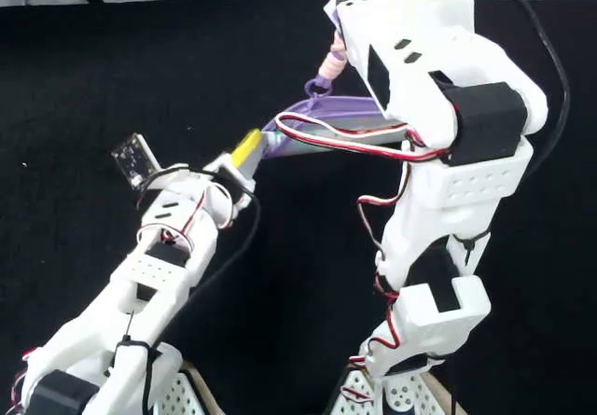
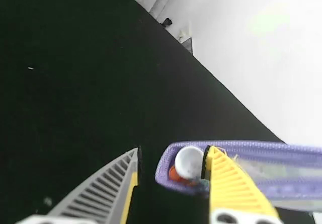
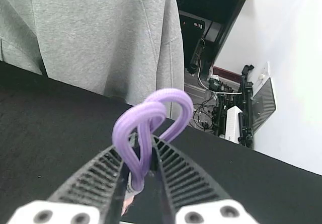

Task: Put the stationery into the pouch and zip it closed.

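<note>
The right pincer held the purple pouch (image 1: 326, 109) clear of the black desk (image 1: 84, 70). The left pincer (image 2: 173, 156) was part open at its near-left end, where a white, round-tipped piece of stationery (image 2: 188, 162) showed inside. The right pincer (image 3: 137, 156) was pinching the loop (image 3: 153, 118) of the pouch's strap. The pouch looked soft and light, hanging from its strap, so the fabric end probably needed a firm grip while the loop took the pull.
</note>
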Controlling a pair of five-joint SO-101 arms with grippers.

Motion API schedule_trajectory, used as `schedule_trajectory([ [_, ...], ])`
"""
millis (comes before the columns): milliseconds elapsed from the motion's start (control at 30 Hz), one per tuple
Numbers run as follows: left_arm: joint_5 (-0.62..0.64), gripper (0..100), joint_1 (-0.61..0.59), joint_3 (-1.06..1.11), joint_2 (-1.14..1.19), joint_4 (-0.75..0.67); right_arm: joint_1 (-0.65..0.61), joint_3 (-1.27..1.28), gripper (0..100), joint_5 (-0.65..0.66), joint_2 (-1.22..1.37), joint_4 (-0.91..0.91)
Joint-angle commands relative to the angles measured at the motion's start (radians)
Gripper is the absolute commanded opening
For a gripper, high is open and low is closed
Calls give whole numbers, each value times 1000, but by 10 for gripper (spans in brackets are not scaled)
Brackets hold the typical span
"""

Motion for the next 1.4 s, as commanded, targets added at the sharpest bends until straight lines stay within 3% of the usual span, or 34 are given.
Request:
schedule_trajectory([
  [0,-9,222,8,-21,61,-20,8,-44,11,-9,-12,-28],
  [233,-5,221,-24,-105,218,-20,9,-44,11,-9,-12,-28],
  [500,-5,221,-16,-108,152,-21,8,-44,11,-9,-12,-28],
  [867,-9,224,122,-147,164,-21,8,-44,11,-9,-12,-28],
  [1100,-5,221,143,-328,381,-20,8,-42,11,-9,-12,-28],
  [1233,-3,220,99,-390,434,-20,8,-42,11,-9,-12,-28],
  [1367,0,220,-25,-355,285,-14,8,-41,11,-11,-5,-37],
])
